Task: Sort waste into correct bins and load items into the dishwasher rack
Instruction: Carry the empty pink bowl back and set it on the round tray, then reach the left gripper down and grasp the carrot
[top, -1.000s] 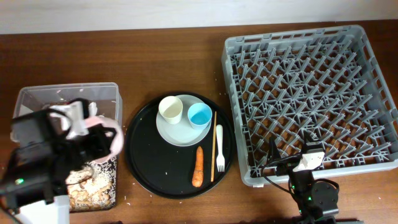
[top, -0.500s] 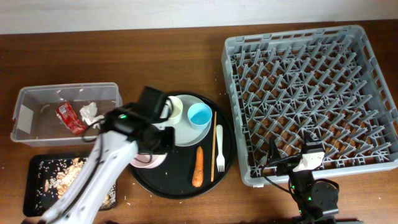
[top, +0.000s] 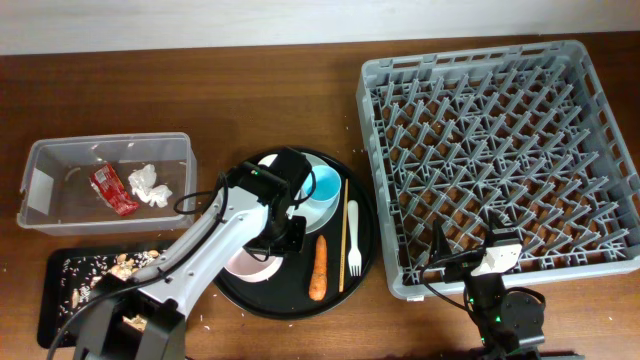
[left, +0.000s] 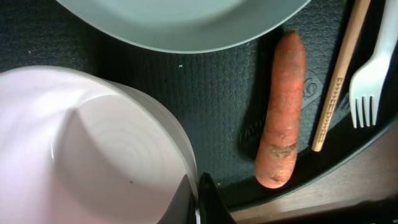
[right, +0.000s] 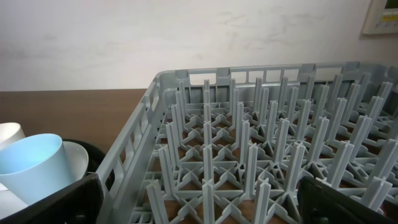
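**Present state.** The left fingers (left: 198, 198) are pressed together on the rim of the bowl (left: 93, 155), pinching one thin wall. The bowl is over the near-left part of the round tray (top: 290, 302). The views do not show whether it is lifted or resting. The right fingers (right: 199, 208) are spread wide and empty, parked at the near edge of the rack (top: 372, 180).

**Hazards.**

1. Slip at the rim. The grip takes a single point of a smooth, curved wall, so the bowl's weight hangs to one side. A quick lift or swing could rotate it in the pinch or drop it onto the tray.
2. Contact with neighbours. The carrot (left: 280, 118) lies just beside the bowl, with the chopstick (left: 339, 74) and fork (left: 373, 74) beyond it. A low sweep towards the rack could push these about, or off the tray onto the desk.
3. Plate and cup. The plate (left: 180, 18) and the blue cup (top: 322, 185) lie close to a direct path. A low pass could tip the cup.
4. Arm conflict. The right arm sits at the near rack wall, so a crossing there risks collision.
5. Bad seating. A bowl set on peg tops rather than between pegs could topple on release.
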